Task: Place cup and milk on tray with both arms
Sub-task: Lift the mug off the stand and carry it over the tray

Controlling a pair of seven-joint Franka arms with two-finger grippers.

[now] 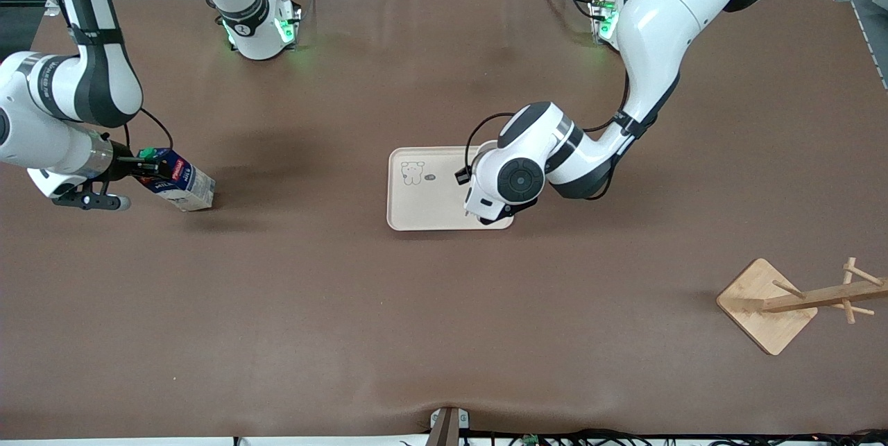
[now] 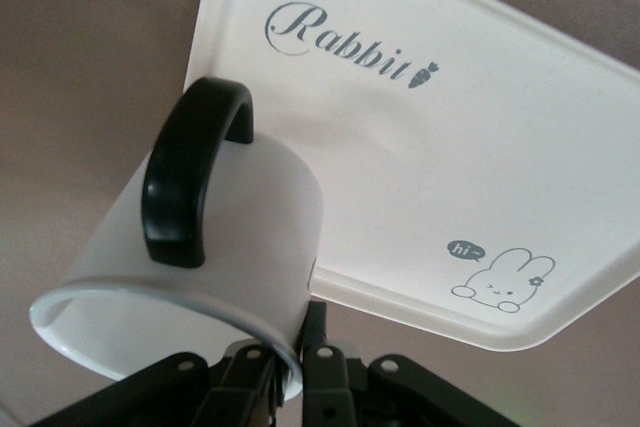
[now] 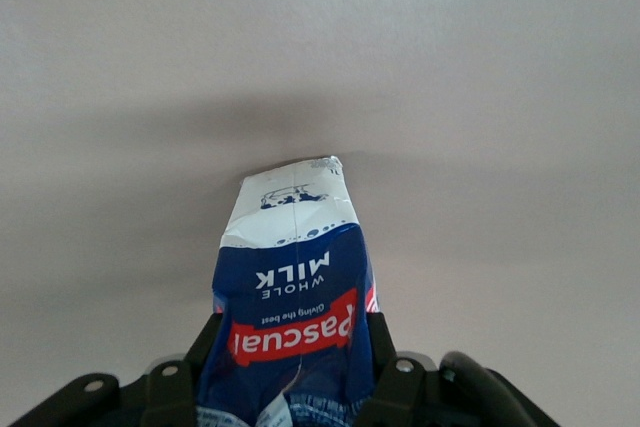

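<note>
**Cream tray sits mid-table; carton gripped well off toward the right arm's end**

Dark-blue milk carton with green round cap, red label and whitish lower part [image 1: 177,184]: stands upright on the brown table mat [image 1: 312,307] at the right arm's end, cap end toward the arm, whitish base pointing down. The right gripper [image 1: 142,167] has its two black fingers drawn in against the carton's upper sides; the right wrist view shows the carton [image 3: 292,297] between them, long axis running straight out from the jaws. I judge the grip made or all but made.

Cream rectangular tray with rounded corners and a small animal drawing [image 1: 423,189]: lies flat near the table's middle, well apart from the carton. The carry therefore runs along the table from the right arm's end toward the middle, across the carton's upright long axis.

White mug with black handle [image 2: 185,267]: clamped by its rim in the nearly closed left gripper [image 2: 290,367], handle uppermost in the left wrist view, hanging at the tray's [image 2: 420,157] corner. In the front view the left gripper [image 1: 494,213] is over the tray's end toward the left arm.

Wooden rack with square base [image 1: 766,304]: well clear, nearer the front camera.

Risk, by judgement: the bare half of the tray faces the carton, so the arms need not cross.
</note>
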